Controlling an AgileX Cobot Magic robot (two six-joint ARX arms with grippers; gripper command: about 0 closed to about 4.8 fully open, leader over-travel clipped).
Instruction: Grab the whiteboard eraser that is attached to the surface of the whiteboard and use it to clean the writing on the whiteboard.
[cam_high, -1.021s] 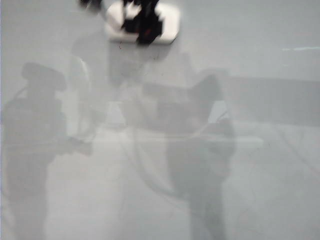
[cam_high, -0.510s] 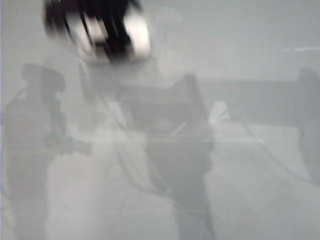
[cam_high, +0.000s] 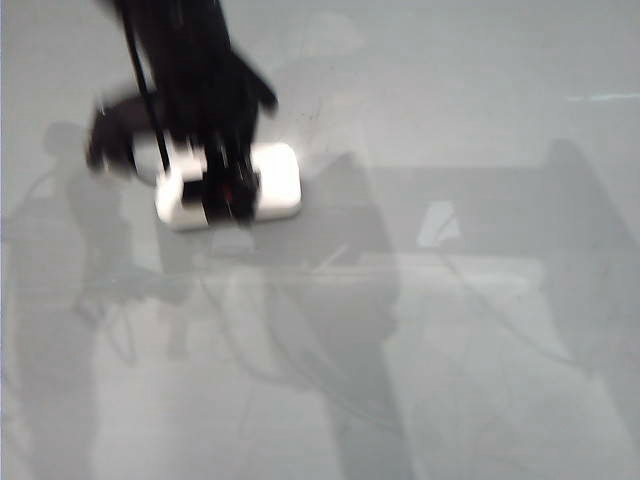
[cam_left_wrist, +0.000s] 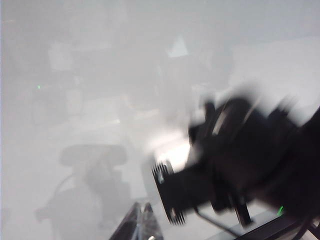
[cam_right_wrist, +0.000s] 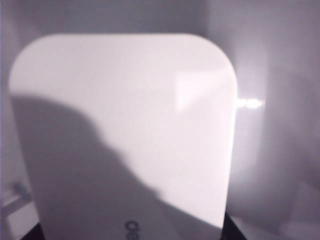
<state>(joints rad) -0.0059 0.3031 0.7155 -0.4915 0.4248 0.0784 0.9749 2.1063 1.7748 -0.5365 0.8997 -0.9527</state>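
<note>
Gripping the white rounded-corner whiteboard eraser against the glossy pale grey whiteboard, the right gripper is working upper left in the exterior view; the left gripper is closed and empty.

Robot test bench, likely a lab.
A glossy whiteboard fills every view, mirroring dim rig frames and cables; the room itself cannot be seen.
</note>
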